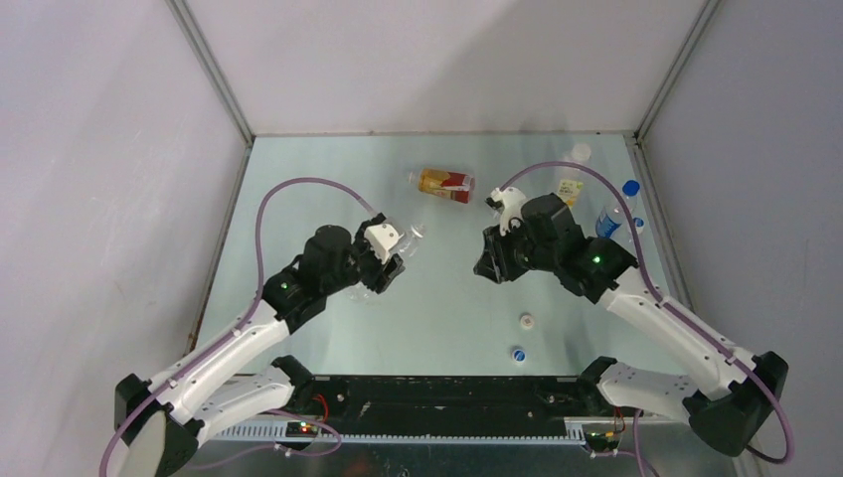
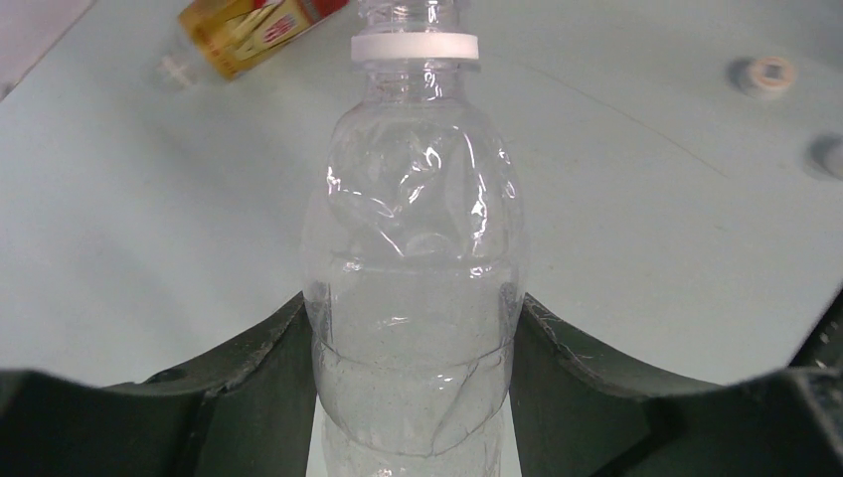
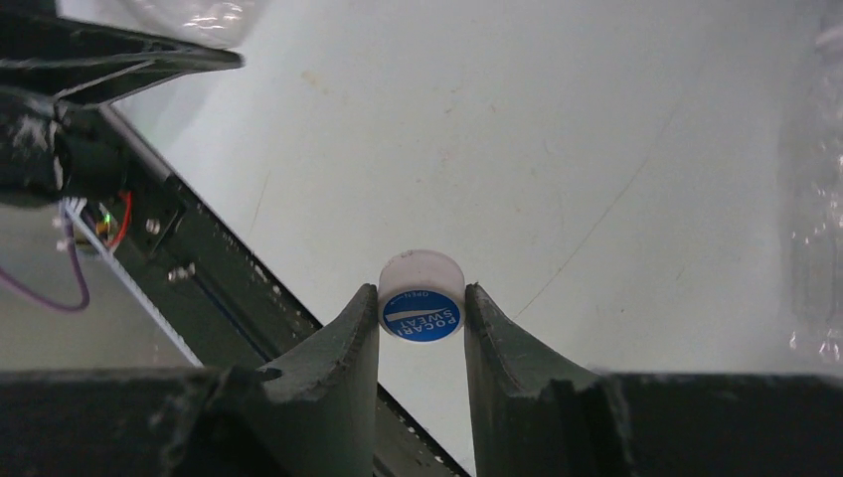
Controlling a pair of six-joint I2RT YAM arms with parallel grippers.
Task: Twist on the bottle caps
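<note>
My left gripper (image 1: pixel 386 260) is shut on a clear unlabelled bottle (image 2: pixel 416 298), whose open neck with a white ring (image 2: pixel 415 47) points away from it; the neck shows in the top view (image 1: pixel 416 234). My right gripper (image 3: pixel 421 303) is shut on a blue-topped, white-sided cap (image 3: pixel 421 310), held above the table to the right of the bottle's mouth. In the top view this gripper (image 1: pixel 490 266) hides the cap. The amber bottle with a red-orange label (image 1: pixel 446 184) lies at the back. A white cap (image 1: pixel 526 320) and a blue cap (image 1: pixel 518 353) lie near the front.
A yellow-labelled bottle (image 1: pixel 570 189) and a blue-labelled bottle (image 1: pixel 607 221) stand at the back right by the wall. Another clear bottle (image 3: pixel 820 199) shows at the right edge of the right wrist view. The black base rail (image 1: pixel 447 393) runs along the near edge.
</note>
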